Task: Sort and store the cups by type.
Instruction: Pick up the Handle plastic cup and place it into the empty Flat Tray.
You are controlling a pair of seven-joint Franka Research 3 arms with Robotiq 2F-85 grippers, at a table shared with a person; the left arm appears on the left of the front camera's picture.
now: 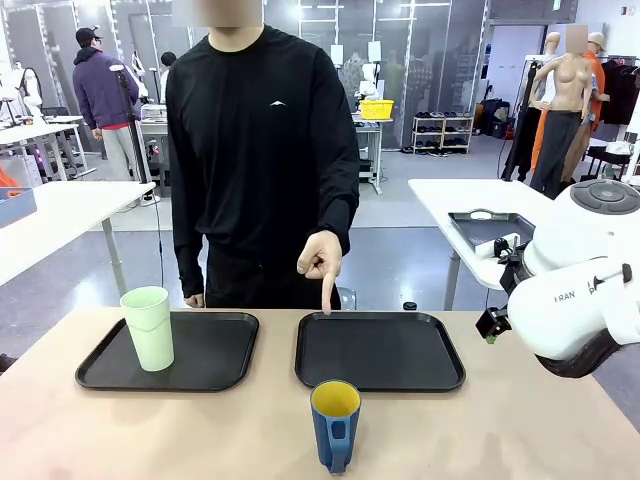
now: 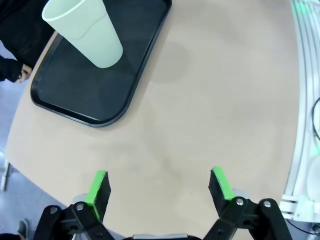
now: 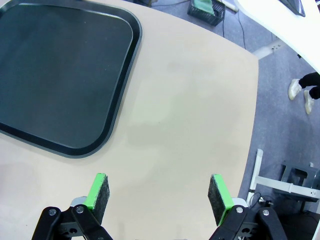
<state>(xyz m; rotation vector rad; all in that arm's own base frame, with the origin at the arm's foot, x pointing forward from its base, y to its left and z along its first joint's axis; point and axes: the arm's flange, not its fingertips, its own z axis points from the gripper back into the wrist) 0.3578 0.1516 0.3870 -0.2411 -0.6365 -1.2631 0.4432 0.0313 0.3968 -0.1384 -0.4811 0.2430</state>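
Cups first, from the front view: the mint tumbler stands upright on the left tray, toward that tray's own left side, so we judge one cup is already stored. The blue mug, yellow inside, sits upright on the bare bench, just in front of the right tray and not on it, handle turned toward us. Across the bench the person's hand points a finger straight down at the far rim of that bare right tray, and we read that as the spot meant for the mug, so that cup is what's left to do. The right arm sits off at the right edge, well apart from the mug; on its white shell we can read only part of a word, the letters "RAN", the rest cut off. The small white mark on the person's black top carries no lettering we can make out. Over to the left wrist view: the left end effector is released, fingers spread wide over bare bench, holding nothing, with the tumbler on its tray well ahead. Now the right wrist view: the right end effector is likewise released and holds nothing, hanging over bare bench beside the right tray's corner.
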